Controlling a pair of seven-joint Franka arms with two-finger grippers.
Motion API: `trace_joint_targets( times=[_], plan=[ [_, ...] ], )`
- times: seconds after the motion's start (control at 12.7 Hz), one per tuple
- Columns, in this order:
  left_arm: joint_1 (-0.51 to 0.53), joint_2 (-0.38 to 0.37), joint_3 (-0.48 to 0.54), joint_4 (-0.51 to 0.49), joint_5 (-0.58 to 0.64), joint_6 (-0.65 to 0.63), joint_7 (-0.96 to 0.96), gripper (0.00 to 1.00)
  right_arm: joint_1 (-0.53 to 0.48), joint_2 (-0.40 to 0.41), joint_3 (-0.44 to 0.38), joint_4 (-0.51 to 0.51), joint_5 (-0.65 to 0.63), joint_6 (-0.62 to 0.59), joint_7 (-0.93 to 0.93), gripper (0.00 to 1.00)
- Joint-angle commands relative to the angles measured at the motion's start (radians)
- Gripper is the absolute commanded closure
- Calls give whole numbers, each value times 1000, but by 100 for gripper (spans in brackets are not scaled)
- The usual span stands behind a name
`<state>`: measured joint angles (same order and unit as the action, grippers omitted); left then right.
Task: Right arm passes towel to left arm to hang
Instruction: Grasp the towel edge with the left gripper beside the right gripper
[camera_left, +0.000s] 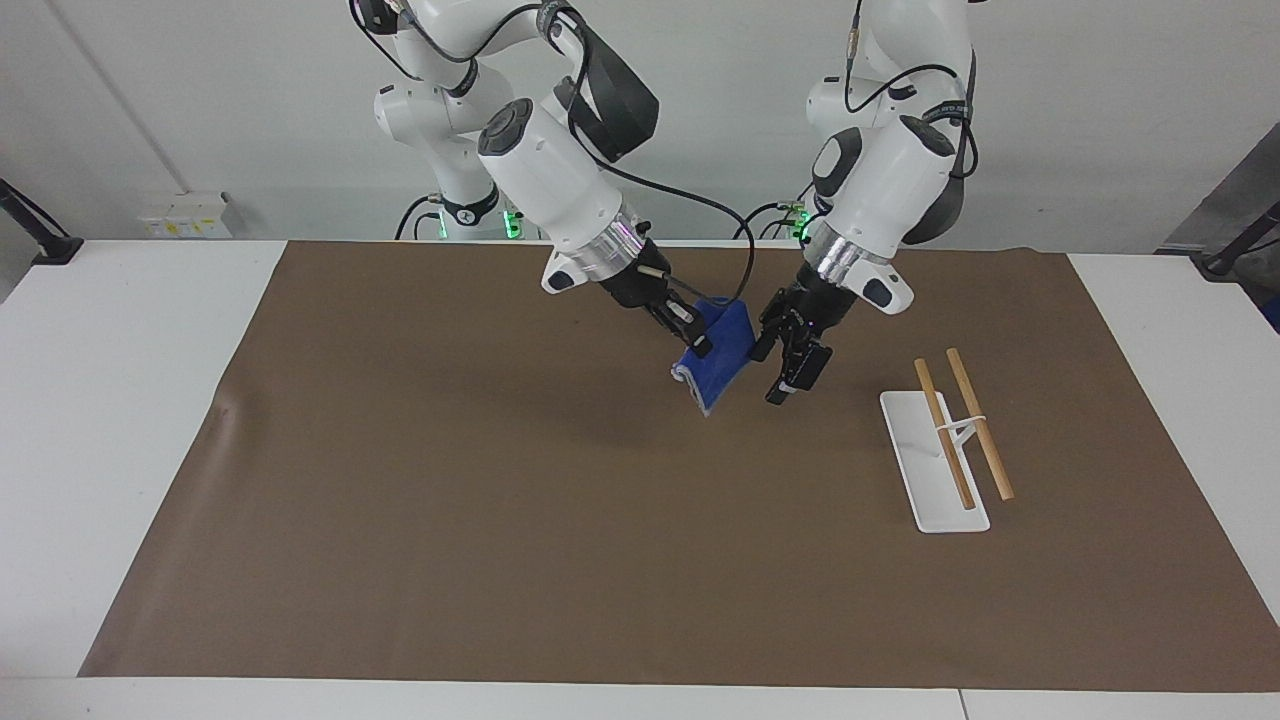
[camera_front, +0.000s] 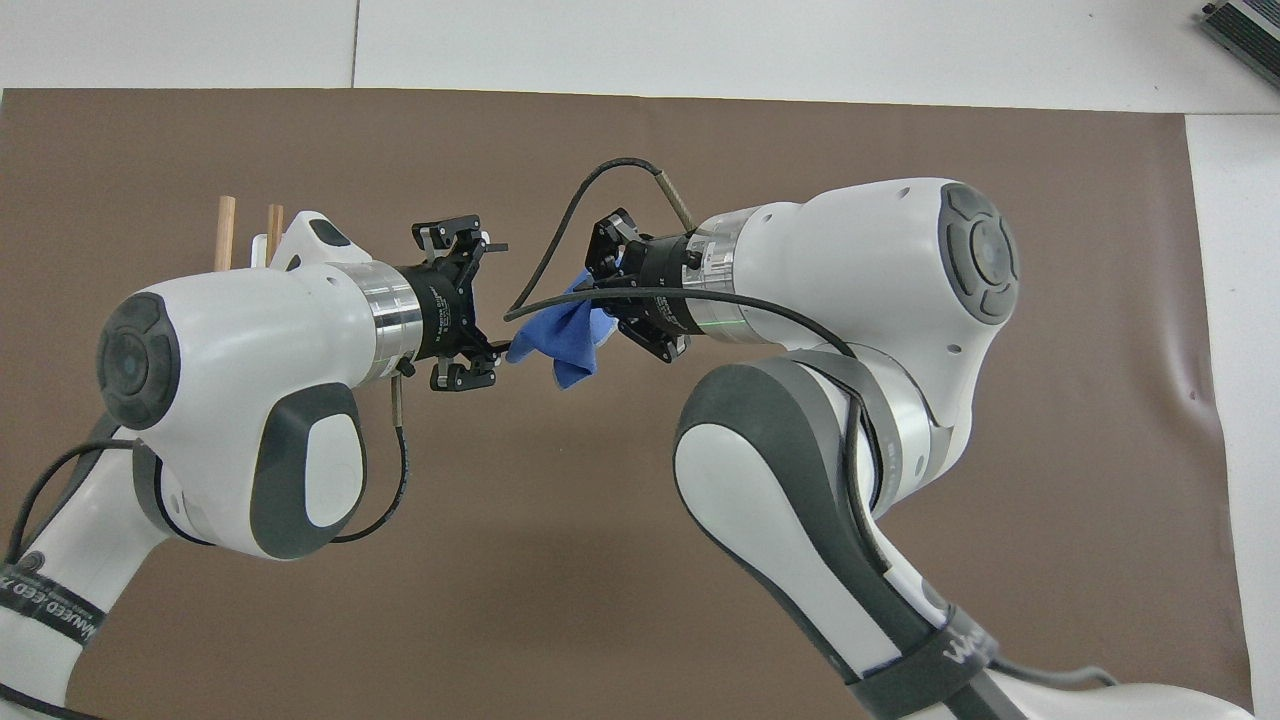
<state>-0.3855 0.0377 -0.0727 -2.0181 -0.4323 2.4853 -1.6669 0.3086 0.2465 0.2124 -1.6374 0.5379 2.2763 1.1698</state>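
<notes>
The facing view looks from high across the table, toward the two robot bases and the wall, taking in the whole brown mat (camera_left: 500, 520) from some way off. The overhead view sits above the robots' end, looking steeply down and forward, much closer, so the arms fill most of it and only part of the mat (camera_front: 900, 130) shows. Both share the mat's middle and the white rack (camera_left: 925, 470) with wooden rods (camera_front: 226, 232) toward the left arm's end.

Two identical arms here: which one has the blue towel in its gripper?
The right arm: its right gripper is shut on the towel over the brown mat. The left gripper is open beside the towel, holding nothing.
</notes>
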Motion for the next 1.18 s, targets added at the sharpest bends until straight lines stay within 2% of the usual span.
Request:
trace_joint_targets(
  times=[0.0, 0.24, 0.63, 0.79, 1.1],
  plan=[
    [0, -35, 5, -13, -19, -96, 26, 0, -13, 7, 12, 16, 24, -15, 13, 100],
    [-1, -44, 7, -11, -17, -178, 26, 0, -13, 5, 12, 13, 24, -15, 7, 100],
    [-9, -45, 4, -4, -17, -200, 1, 0, -13, 5, 12, 10, 24, -15, 7, 100],
    [-9, -41, 2, -2, -17, -168, -43, 0, -13, 5, 10, 10, 22, -15, 7, 100],
    [-23, -24, 1, -4, -19, 21, -169, 0, -13, 5, 10, 10, 22, -15, 7, 100]
  ],
)
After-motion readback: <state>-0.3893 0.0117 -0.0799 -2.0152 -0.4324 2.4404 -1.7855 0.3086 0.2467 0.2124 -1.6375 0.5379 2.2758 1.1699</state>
